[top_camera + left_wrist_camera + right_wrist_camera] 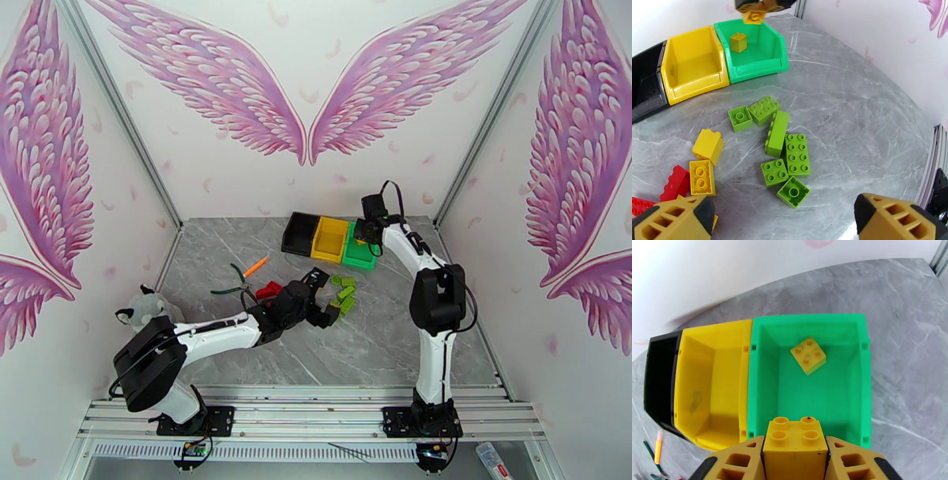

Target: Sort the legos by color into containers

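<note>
Three containers stand in a row: black (300,233), yellow (330,237) and green (359,251). My right gripper (796,455) is shut on a yellow lego (796,439) and hovers over the near rim of the green bin (766,370). In that bin lies one yellow brick (808,355). The yellow bin (711,374) holds no bricks. My left gripper (784,211) hangs open above the loose pile: several light green bricks (788,152), a few yellow ones (705,162) and red ones (675,183) at the left.
Green-handled pliers (241,280) lie on the grey table left of the pile. A grey plush toy (146,308) sits by the left arm's elbow. Walls close off the table at the back and sides.
</note>
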You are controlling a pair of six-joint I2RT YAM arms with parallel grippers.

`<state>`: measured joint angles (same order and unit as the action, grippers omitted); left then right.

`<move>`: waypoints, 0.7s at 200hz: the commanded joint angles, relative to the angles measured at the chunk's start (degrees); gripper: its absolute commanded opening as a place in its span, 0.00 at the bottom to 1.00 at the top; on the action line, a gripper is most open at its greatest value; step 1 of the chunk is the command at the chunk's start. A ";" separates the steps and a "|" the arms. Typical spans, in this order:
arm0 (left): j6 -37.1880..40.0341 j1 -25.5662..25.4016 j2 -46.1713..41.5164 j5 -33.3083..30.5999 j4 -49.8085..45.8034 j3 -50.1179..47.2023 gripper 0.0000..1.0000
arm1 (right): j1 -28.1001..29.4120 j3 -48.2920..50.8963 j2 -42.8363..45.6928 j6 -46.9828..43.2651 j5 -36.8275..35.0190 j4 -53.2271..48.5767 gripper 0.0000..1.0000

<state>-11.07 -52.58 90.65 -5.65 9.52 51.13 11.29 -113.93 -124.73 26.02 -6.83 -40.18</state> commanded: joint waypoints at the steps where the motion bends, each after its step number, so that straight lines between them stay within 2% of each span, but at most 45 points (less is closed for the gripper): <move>1: 2.54 0.06 -2.15 -3.79 -2.05 1.89 0.99 | -0.36 -5.98 -2.78 -0.08 1.10 -5.49 0.59; 22: 2.20 0.28 -4.41 -4.83 -1.01 0.10 0.99 | -0.08 -4.99 -1.30 -0.44 2.09 -5.06 0.67; 45: 1.59 0.89 -6.93 -6.92 -0.14 -1.61 0.99 | 0.98 0.93 3.70 -1.10 3.89 -1.87 0.67; 80: -1.09 3.35 -10.49 -9.42 0.94 -4.46 0.99 | 5.95 12.12 12.98 -2.85 5.51 2.31 0.64; 107: -6.46 8.14 -13.04 -8.68 1.20 -6.93 0.99 | 11.34 19.10 18.57 -4.85 5.42 3.52 0.64; 140: -15.50 17.28 -14.77 -2.93 1.94 -10.29 0.99 | 18.96 24.50 21.66 -5.99 6.38 4.29 0.67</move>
<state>-18.52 -40.49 78.06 -12.12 10.66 43.48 26.24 -92.86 -104.97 21.80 -2.33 -37.63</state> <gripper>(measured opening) 0.988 0.662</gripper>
